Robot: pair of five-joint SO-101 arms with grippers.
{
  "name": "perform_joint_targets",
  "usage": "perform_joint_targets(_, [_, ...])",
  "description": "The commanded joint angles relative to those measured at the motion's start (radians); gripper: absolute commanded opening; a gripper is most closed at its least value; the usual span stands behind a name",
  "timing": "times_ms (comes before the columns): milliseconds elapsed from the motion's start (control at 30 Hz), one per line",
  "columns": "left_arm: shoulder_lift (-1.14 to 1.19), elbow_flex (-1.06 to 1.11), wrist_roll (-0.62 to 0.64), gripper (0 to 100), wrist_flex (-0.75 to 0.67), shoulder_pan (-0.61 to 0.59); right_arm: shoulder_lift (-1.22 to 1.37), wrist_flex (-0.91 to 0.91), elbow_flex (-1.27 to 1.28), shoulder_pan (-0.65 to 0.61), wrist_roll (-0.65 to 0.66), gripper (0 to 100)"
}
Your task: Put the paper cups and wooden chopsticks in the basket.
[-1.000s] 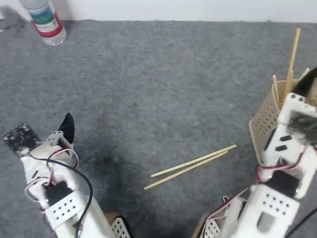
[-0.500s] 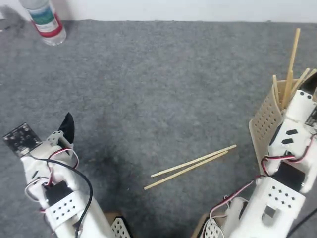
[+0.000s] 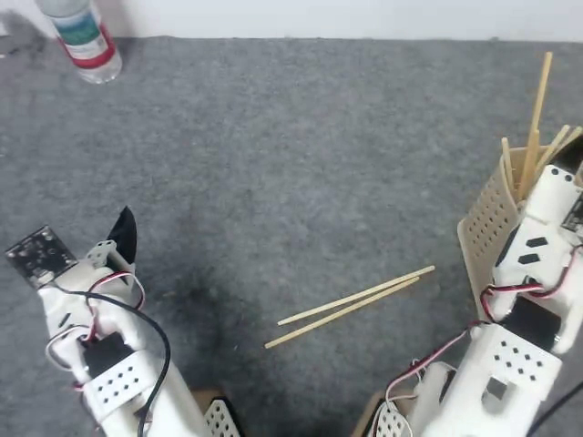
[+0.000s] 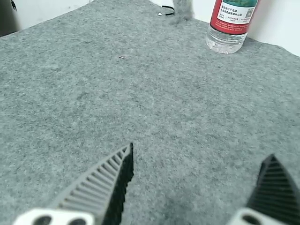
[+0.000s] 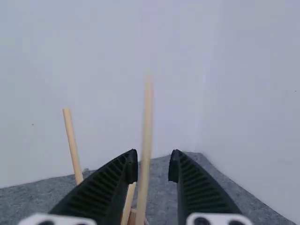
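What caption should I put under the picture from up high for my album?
Two wooden chopsticks lie on the grey mat near the basket, where standing chopsticks already poke out.

A clear plastic water bottle (image 3: 84,36) with a red-banded label stands upright at the far left corner of the surface (image 3: 291,155), close to the white wall (image 3: 346,16). Grey felt covers the surface and runs up to the foot of the wall. In the left wrist view the water bottle (image 4: 233,21) rests its ribbed clear base on the felt near the far edge. Along that same edge a small dark wire loop (image 4: 165,8) lies just beside a raised grey tuft of felt (image 4: 185,9). A tiny pale speck (image 4: 122,57) lies on the felt, well apart from the bottle. In the right wrist view the white wall (image 5: 93,56) meets a second wall in a corner.
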Motion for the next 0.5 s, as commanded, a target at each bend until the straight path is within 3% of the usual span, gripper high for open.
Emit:
perform_joint_targets(0, [-0.012, -0.033, -0.009, 39, 0.0, 0.006, -0.004, 0.03, -0.074, -0.016, -0.014, 12.3])
perform_joint_targets(300, [-0.012, -0.033, -0.009, 39, 0.0, 0.006, -0.007, 0.035, -0.072, -0.038, -0.009, 12.3])
perform_joint_targets(467, [-0.012, -0.033, -0.009, 39, 0.0, 0.006, 0.004, 0.283, -0.192, -0.093, -0.002, 12.3])
